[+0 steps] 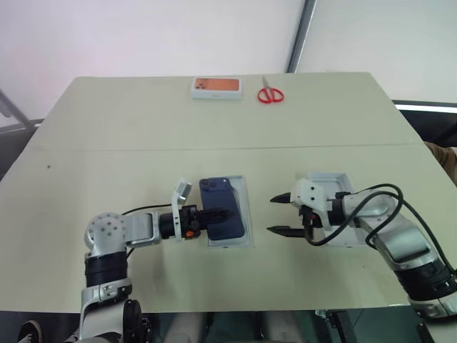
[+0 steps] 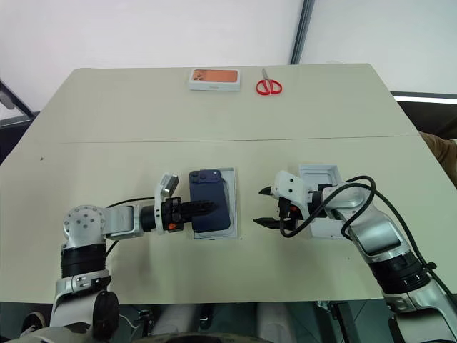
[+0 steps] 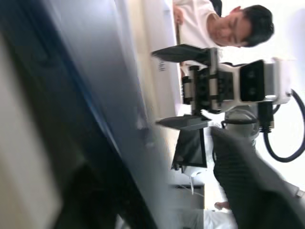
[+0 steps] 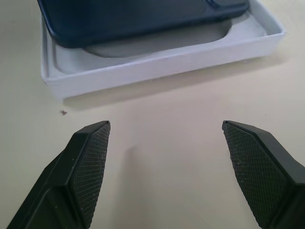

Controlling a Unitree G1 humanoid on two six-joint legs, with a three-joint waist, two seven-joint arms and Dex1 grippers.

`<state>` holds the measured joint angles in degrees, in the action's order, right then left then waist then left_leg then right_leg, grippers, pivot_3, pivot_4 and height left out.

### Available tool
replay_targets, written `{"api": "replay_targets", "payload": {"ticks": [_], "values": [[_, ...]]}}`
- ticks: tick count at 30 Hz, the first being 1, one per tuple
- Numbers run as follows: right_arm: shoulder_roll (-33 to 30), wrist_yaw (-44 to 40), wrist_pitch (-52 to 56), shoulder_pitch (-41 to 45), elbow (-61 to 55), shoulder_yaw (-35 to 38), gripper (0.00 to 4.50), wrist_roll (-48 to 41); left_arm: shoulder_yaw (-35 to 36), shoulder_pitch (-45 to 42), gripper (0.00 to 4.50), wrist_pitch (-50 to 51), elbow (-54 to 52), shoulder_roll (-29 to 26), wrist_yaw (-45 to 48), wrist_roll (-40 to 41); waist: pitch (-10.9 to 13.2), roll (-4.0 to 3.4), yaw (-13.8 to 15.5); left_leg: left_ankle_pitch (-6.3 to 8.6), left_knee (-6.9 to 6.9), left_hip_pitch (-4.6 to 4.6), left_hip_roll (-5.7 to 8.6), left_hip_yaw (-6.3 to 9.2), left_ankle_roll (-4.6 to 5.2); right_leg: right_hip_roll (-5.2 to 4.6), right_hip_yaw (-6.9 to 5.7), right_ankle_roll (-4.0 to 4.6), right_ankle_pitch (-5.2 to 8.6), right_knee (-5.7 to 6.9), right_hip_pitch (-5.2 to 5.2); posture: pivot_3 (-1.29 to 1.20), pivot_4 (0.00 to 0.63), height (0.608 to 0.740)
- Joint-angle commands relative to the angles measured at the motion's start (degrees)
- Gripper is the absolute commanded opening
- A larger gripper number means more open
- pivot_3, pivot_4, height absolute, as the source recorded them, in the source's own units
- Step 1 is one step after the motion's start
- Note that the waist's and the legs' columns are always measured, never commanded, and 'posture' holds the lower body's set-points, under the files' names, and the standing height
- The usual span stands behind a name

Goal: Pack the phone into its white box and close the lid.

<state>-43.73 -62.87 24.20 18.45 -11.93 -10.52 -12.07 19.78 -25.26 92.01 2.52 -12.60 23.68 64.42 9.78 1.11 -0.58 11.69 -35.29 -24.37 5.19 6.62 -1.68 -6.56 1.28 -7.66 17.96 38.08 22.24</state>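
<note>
Glossy dark navy phone (image 1: 223,209), slim, rounded corners, seen lying in shallow white box (image 1: 243,187) at tabletop (image 1: 143,128) centre, one end tilted up over thin cardboard wall. Left gripper (image 1: 227,214) held level from 9 o'clock, black fingers over phone; spread cannot be told. Right gripper (image 1: 277,214) at 3 o'clock of box, textured pads wide apart, nothing held. Lid (image 1: 330,184) behind right arm. One red scissors (image 1: 270,93), one orange-printed box (image 1: 216,88) at 12 o'clock.

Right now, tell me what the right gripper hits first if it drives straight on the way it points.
Most likely the white box: the open right gripper faces its near side wall over bare table, with the phone lying beyond that wall.
</note>
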Motion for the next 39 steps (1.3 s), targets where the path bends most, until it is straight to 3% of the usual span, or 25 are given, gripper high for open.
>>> {"api": "replay_targets", "payload": {"ticks": [1,26,39], "values": [[0.76,0.60,-1.29,0.75,-0.17,0.12,3.95,0.05,-2.11,-0.52,3.65,0.44,-0.59,-2.13,0.31,-0.43,0.00,0.00,-0.04,0.00,0.00,0.00,0.00,0.00,0.00,0.00,0.00,0.00,0.00,0.00,0.00,0.00,0.150,0.740],[4.01,1.81,-5.08,3.61,3.28,-1.98,3.95,2.83,-5.22,-6.01,3.65,0.49,-0.07,-9.89,1.87,4.44,0.00,0.00,-0.12,-0.06,0.01,-0.02,-0.01,0.01,-0.10,0.02,0.02,0.00,0.00,0.01,0.06,0.00,0.150,0.740],[4.75,1.64,-6.59,4.49,4.90,-2.64,3.95,4.19,-6.43,-7.87,3.65,-1.13,0.80,-12.15,4.56,-0.57,0.00,0.00,-0.22,-0.12,0.03,-0.02,0.00,0.00,-0.19,0.02,0.02,0.00,0.00,0.01,0.08,0.00,0.150,0.740]]}}
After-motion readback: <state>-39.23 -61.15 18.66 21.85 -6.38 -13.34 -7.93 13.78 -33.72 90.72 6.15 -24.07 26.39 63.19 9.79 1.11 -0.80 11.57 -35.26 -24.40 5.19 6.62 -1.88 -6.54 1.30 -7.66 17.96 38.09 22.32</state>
